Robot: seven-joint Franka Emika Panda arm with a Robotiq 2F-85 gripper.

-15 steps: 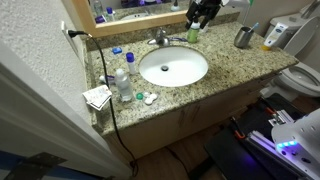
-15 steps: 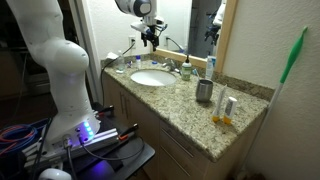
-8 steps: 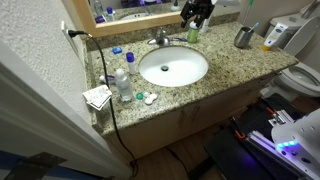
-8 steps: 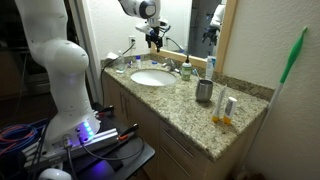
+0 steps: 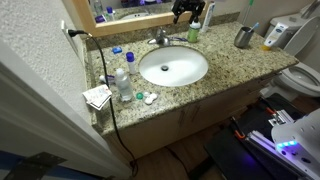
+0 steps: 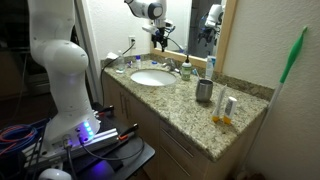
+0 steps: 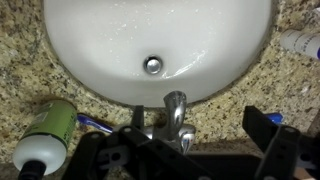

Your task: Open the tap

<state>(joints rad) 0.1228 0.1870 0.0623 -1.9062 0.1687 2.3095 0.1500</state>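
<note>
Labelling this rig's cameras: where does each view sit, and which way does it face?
An exterior view: high before the counter, looking down on basin, tap; gripper at top.
An exterior view: beside the counter's end, looking along it; white arm and gripper show.
Wrist view: above the tap, looking down; open fingers flank it.
All share the tap and basin.

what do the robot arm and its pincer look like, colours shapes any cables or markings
The glossy white robot arm is built from thick, rounded segments that get slimmer towards the wrist. The black blocky pincer contrasts with it. In the wrist view its two dark angular fingers look matte and flat-sided. No markings are legible, and loose cables can be made out near the arm's base.
</note>
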